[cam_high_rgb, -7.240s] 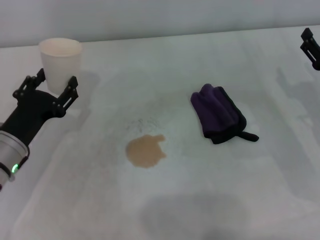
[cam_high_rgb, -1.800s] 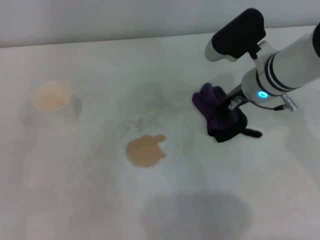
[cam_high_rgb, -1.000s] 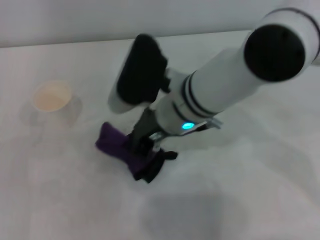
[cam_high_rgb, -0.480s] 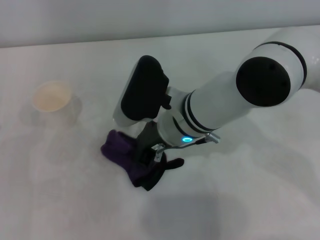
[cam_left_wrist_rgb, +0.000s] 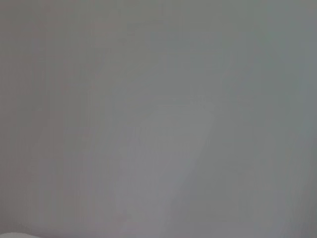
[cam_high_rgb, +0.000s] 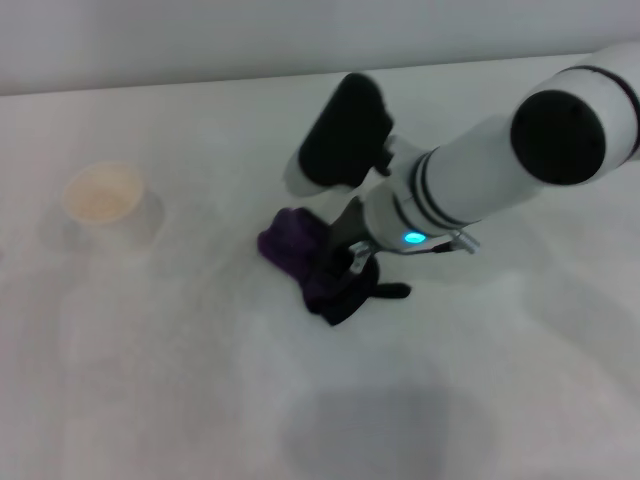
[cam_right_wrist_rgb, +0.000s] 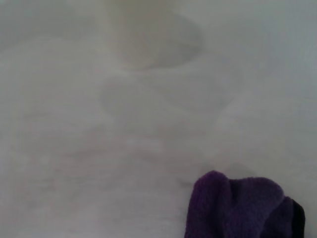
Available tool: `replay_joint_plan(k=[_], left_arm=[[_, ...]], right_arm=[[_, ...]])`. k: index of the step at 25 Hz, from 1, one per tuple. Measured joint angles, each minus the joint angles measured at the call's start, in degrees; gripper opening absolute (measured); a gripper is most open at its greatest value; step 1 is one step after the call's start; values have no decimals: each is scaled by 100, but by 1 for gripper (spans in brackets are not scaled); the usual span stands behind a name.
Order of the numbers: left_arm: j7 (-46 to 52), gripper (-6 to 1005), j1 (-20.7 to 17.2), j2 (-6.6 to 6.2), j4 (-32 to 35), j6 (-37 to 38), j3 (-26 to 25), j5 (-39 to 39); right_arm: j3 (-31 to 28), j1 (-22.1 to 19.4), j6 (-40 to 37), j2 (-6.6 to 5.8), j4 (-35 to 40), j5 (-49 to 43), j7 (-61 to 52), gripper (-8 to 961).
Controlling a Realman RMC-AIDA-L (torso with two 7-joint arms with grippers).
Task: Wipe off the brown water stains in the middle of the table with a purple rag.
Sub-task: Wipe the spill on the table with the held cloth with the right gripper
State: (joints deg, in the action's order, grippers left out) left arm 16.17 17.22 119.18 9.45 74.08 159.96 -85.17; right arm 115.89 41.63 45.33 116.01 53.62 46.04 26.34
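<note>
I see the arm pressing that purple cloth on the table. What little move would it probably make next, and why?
Probably one more short sweep across the middle of the table. The right gripper holds the purple rag pressed down right there. No brown blotch shows around the cloth, but the spot under it is hidden, so another pass would make sure before lifting. The cup stands well clear.

We see the table [cam_high_rgb: 160,400], a wide white top with faint grey smudges. The purple rag [cam_high_rgb: 300,255] lies bunched near its middle, black tab toward the right. A white cup [cam_high_rgb: 102,195] stands well apart at left, tan inside.
</note>
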Motion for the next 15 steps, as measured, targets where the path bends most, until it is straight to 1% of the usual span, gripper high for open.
replay_joint_plan(k=[4, 8, 10, 15], left_arm=[[0, 890, 0, 0, 16, 0, 0, 0], [0, 891, -3, 1, 27, 0, 0, 0], [0, 891, -5, 5, 34, 0, 0, 1], [0, 891, -15, 8, 34, 0, 0, 0]], right_arm=[[-360, -55, -115, -25, -228, -100, 15, 93], [-456, -146, -170, -18, -217, -116, 37, 93], [-280, -192, -205, 4, -66, -67, 41, 93], [530, -231, -560, 18, 415, 306, 41, 92]])
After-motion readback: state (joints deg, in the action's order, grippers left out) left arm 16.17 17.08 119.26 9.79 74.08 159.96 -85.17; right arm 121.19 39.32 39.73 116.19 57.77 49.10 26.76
